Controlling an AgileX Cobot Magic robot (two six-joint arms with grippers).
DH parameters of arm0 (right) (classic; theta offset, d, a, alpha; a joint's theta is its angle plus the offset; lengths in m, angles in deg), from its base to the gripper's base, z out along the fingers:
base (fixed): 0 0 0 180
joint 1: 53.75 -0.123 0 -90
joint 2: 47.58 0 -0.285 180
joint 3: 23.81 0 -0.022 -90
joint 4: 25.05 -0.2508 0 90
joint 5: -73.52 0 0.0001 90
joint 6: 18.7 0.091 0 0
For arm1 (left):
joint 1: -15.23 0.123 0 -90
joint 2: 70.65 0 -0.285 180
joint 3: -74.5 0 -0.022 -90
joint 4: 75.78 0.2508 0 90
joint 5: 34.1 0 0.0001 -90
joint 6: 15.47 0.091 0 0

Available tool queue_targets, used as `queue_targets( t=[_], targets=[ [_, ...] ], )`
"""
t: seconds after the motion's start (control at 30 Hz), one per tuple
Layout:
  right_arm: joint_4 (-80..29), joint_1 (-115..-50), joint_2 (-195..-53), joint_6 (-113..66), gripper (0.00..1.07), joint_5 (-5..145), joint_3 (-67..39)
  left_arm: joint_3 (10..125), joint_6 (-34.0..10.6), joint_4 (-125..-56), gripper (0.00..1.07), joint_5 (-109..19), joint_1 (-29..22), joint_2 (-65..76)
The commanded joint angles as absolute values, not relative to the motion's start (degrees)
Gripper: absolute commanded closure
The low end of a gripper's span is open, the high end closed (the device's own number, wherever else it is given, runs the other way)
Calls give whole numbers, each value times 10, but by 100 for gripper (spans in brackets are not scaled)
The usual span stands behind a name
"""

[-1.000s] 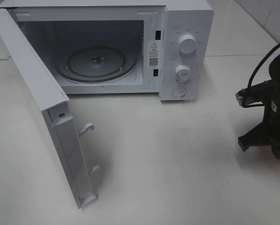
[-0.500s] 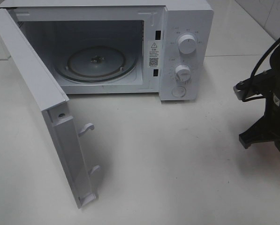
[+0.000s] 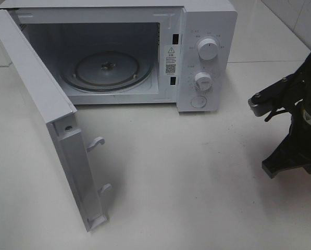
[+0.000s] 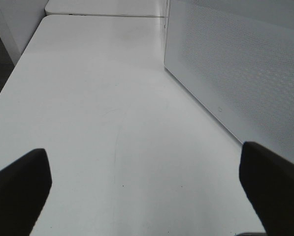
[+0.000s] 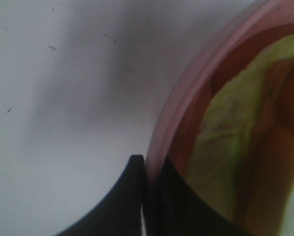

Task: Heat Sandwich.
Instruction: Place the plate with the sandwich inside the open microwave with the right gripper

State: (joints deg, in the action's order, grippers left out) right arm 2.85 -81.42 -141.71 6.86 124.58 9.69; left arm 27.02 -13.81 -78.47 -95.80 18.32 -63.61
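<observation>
Pinching the plate (image 5: 172, 110) by its pink rim, the right gripper (image 5: 146, 196) had its fingers (image 5: 119, 206) pressed together, one outside the rim and one inside it. That hold was judged deliberate, since it carries the food without touching it. The sandwich (image 5: 235, 147) lay on that plate just beyond the fingertips, with lettuce and reddish filling showing. Whether the plate rested on the table (image 3: 197, 182) or hung clear of it could not be told. In the high view the right arm (image 3: 296, 130) stood at the right edge, well apart from the microwave (image 3: 207, 31), with plate and sandwich out of that view. The door (image 3: 35, 88) stood swung wide to the left and the turntable (image 3: 106, 70) was bare, so the cavity was judged ready to receive the load. The left gripper (image 4: 147, 182) had its fingers (image 4: 18, 187) spread wide and held nothing, poised over the table near a perforated white panel (image 4: 235, 64). That position seemed to keep it off the right arm's path.
</observation>
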Motion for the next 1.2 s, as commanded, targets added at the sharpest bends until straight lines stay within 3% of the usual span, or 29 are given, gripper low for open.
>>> queue_targets(
  t=[0.03, 0.87, 1.2],
  targets=[
    [30, -846, -1391, 50, 107, 1269, 104, 268, -140, -790, 10, -956, 181, -641],
    [29, -1019, -1342, -23, 107, 1301, 104, 268, -140, -790, 10, -956, 181, -641],
    [28, -1048, -1333, -113, 106, 1296, 104, 268, -140, -790, 10, -956, 181, -641]
  ],
)
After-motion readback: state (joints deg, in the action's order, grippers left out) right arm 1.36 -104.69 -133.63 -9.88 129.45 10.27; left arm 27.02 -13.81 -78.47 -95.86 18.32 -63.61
